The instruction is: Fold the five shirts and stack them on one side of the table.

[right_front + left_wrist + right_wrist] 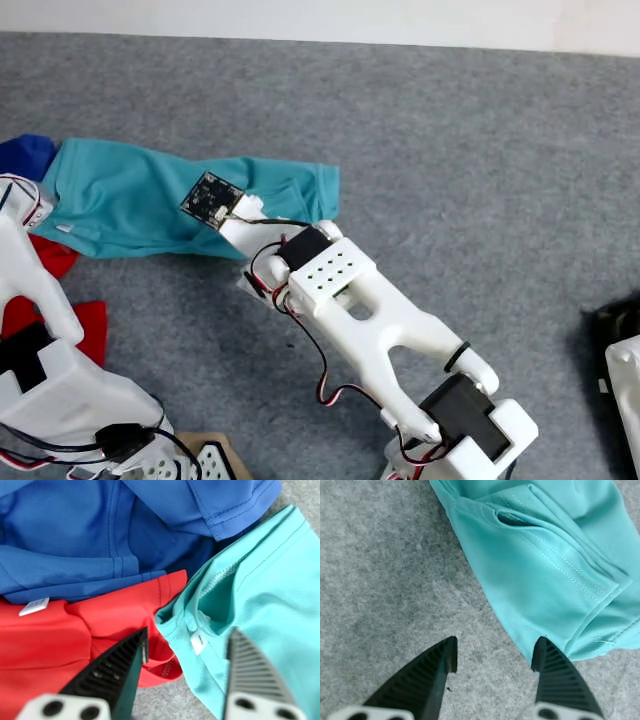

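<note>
**Desk:** Which shirts can you see?

**Me:** Three. The teal shirt lies folded lengthwise into a strip and creased on the grey worktop, toward the left of my high view. A blue shirt pokes out past its far left corner. A red shirt lies at the left edge, partly behind my left arm.

**Desk:** Where's your left claw?

**Me:** My left claw hangs over the spot where the three shirts meet. Its fingers stand apart with nothing gripped between them. Under it I see the teal collar with a small white label. The red shirt's edge lies right against that collar, and the blue one lies beyond, touching both. I can't tell from here which of those two lies on top.

**Desk:** And the right side?

**Me:** My right arm stretches from the lower right of the high view up to the teal shirt's near edge. The right claw is spread wide as well and holds nothing. It is over bare worktop, just beside the shirt's hemmed corner. One finger sits at the very edge of the fabric, and I can't tell whether it touches the cloth.

**Desk:** How do the blue and red ones lie?

**Me:** They're bunched together at the left side of the worktop, rumpled.
</note>
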`<state>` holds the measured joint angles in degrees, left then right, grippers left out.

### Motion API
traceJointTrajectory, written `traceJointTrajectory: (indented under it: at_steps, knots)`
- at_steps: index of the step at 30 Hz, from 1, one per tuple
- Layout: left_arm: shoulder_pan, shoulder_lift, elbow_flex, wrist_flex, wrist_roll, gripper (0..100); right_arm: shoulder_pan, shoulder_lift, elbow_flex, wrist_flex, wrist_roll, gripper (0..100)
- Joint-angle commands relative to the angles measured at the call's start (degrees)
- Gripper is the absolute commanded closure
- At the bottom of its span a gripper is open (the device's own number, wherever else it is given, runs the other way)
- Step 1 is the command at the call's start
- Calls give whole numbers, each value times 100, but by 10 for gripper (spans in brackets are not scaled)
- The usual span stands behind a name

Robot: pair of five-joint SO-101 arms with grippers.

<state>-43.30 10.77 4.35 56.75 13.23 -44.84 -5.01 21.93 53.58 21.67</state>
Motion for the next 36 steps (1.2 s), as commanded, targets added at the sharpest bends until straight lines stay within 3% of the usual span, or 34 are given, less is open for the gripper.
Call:
traceJointTrajectory:
  at_steps: [1,24,36]
  knots:
    - [110,-31,-40,-88,-26,701,-84,-119,-13,-110,88,751]
    - [119,-22,884,-1635,-26,702,-84,-119,-4,-110,79,751]
    - [242,-13,927,-1644,-26,713,-84,-110,-4,-110,53,751]
